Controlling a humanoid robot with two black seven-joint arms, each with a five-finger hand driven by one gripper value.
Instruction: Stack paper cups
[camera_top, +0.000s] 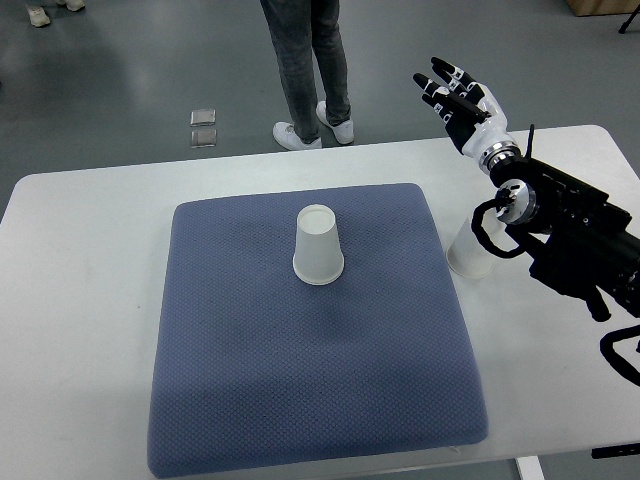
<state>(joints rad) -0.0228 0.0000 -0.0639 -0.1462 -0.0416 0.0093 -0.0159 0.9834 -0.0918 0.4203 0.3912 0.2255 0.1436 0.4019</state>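
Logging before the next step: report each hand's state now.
Left hand: not in view.
Right hand: open, fingers spread, holding nothing, raised beyond the table's far edge.

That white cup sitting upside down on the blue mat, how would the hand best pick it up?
Probably around its side wall, coming from the right. The paper cup stands upside down on the mat, base up, so there is no open rim to grip. The right hand is open and nearest.

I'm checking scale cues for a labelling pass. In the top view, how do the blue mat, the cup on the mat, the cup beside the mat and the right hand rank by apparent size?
1. Mat, by far the largest.
2. Right hand.
3. Cup on the mat.
The cup beside the mat is partly hidden by the arm, so its place is unsure.
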